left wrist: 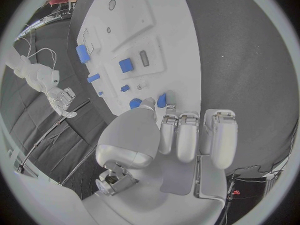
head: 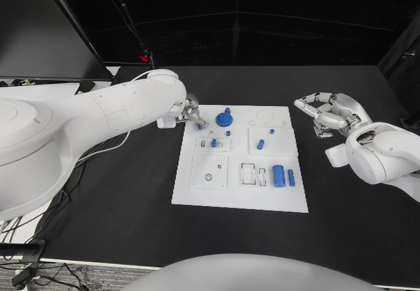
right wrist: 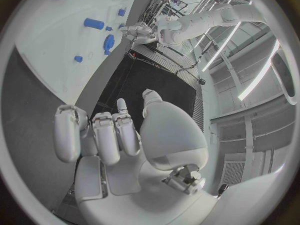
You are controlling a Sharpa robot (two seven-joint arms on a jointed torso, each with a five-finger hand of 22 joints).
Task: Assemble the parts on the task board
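Now left fingers (left wrist: 164, 130) at blue part (left wrist: 162, 100)

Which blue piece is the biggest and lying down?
The fat blue cylinder near the task board's front right, beside a thinner blue rod; the others are smaller.

One task board (head: 241, 203); about seven blue parts (head: 278, 175); two hands (head: 326, 116).

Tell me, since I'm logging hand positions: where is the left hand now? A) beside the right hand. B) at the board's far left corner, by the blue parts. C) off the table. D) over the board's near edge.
B: the left hand is at the board's far left corner, fingers beside small blue parts.
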